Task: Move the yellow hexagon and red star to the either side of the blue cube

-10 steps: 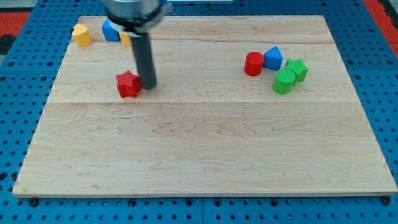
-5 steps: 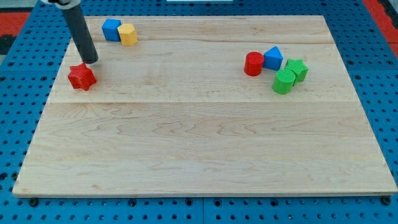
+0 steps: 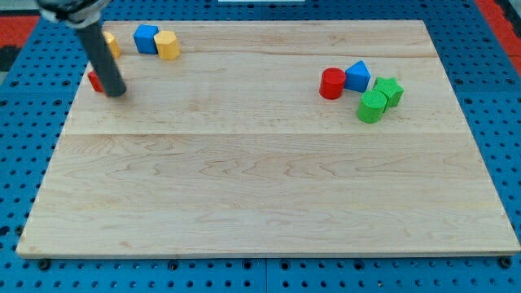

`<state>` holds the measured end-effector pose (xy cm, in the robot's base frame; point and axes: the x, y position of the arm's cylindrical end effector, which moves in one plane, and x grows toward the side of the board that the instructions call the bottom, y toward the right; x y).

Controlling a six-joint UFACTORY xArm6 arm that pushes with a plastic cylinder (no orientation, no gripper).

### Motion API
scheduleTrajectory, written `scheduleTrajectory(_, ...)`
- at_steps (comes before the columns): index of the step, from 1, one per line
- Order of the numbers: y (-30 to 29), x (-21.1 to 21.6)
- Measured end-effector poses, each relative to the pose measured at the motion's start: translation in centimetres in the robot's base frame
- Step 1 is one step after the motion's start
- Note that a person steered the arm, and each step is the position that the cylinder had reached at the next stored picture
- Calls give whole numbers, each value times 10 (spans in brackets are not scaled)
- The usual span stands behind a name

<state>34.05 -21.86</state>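
The blue cube (image 3: 146,37) sits near the board's top left. A yellow hexagon-like block (image 3: 168,45) touches its right side. A second yellow block (image 3: 112,43) lies to the cube's left, partly hidden by my rod. The red star (image 3: 94,80) is at the board's left edge, below that yellow block. Only a sliver of it shows behind the rod. My tip (image 3: 116,92) rests against the star's lower right side.
A cluster stands at the right: a red cylinder (image 3: 331,83), a blue triangular block (image 3: 356,76), a green star (image 3: 389,89) and a green cylinder (image 3: 372,107). The wooden board (image 3: 260,179) lies on a blue pegboard; its left edge is close to the star.
The red star has slid from the board's upper middle-left to the left edge, then up toward the yellow block. My tip went from the star's right, to above it, to its lower right.
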Motion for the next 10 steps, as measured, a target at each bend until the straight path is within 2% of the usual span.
scheduleTrajectory(1, 23, -6)
scheduleTrajectory(2, -2, 31)
scheduleTrajectory(3, -58, -30)
scheduleTrajectory(4, 5, -46)
scheduleTrajectory(5, 32, 25)
scheduleTrajectory(6, 132, 114)
scheduleTrajectory(7, 273, 168)
scheduleTrajectory(8, 416, 144)
scheduleTrajectory(9, 489, 64)
scheduleTrajectory(10, 491, 11)
